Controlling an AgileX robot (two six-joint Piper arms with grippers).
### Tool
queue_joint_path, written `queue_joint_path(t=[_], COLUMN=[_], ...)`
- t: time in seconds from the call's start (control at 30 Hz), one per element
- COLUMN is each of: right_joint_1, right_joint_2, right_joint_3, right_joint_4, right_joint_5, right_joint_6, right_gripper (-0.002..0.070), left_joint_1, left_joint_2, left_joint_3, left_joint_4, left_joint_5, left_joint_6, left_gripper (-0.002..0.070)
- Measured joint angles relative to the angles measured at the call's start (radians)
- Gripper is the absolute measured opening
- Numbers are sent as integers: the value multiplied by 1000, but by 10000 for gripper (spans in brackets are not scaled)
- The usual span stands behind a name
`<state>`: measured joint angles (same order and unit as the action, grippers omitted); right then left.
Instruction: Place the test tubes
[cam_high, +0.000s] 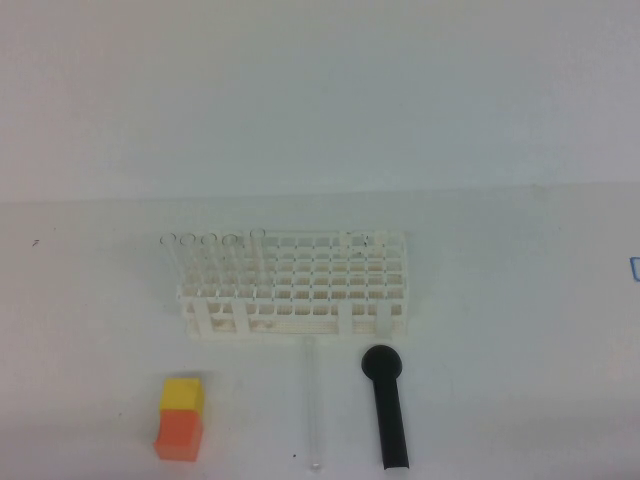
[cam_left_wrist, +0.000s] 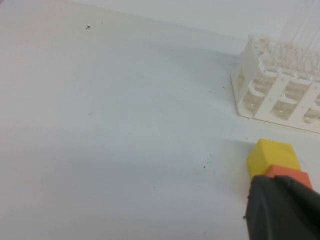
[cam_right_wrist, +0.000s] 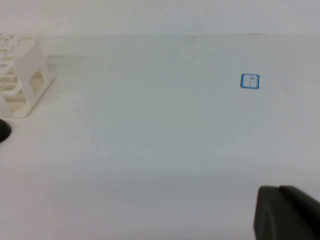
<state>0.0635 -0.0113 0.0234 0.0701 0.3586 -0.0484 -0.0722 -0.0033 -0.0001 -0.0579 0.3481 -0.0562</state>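
Counts: 1 white test tube rack (cam_high: 300, 285), 1 loose test tube (cam_high: 313, 405), 1 black round-headed tool (cam_high: 388, 415), 2 blocks (1 yellow, 1 orange, touching (cam_high: 180, 420)), 1 blue square mark (cam_right_wrist: 250, 81). Upright tubes (cam_high: 205, 262) in the rack: approx 5, exact no. hard to tell.

Loose tube is clear glass, thin, faint against the white table (cam_high: 520, 380). It lies flat just near of the rack's mid, running near-far, far tip close to the rack base. Black tool lies parallel just right of it, not touching. Upright tubes are bunched at the rack's left end; the remaining slots look open.

Blocks sit near-left, well apart from the tube. Wide bare table left and right of the rack. Blue mark is far out right.

Left gripper (cam_left_wrist: 282, 210): near-left, dark body just beside the blocks, out of the high view. State: can't tell.
Right gripper (cam_right_wrist: 287, 212): near-right over bare table, out of the high view. State: can't tell.
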Motion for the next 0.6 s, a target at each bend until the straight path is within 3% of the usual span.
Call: queue_joint_path(t=[0.2,0.43,0.6], right_joint_1=[0,0,0], right_joint_2=[0,0,0], right_joint_3=[0,6,6], right_joint_4=[-4,-6,-6], right_joint_5=[-27,-265,-436], right_joint_6=[0,0,0], right_gripper=[-1,-1,-1], left_joint_1=[0,0,0], left_joint_2=[0,2,3], left_joint_3=[0,0,0], left_joint_4=[6,6,6], left_joint_5=[-120,-403,-448], left_joint_6=[0,0,0], left_gripper=[-1,-1,-1])
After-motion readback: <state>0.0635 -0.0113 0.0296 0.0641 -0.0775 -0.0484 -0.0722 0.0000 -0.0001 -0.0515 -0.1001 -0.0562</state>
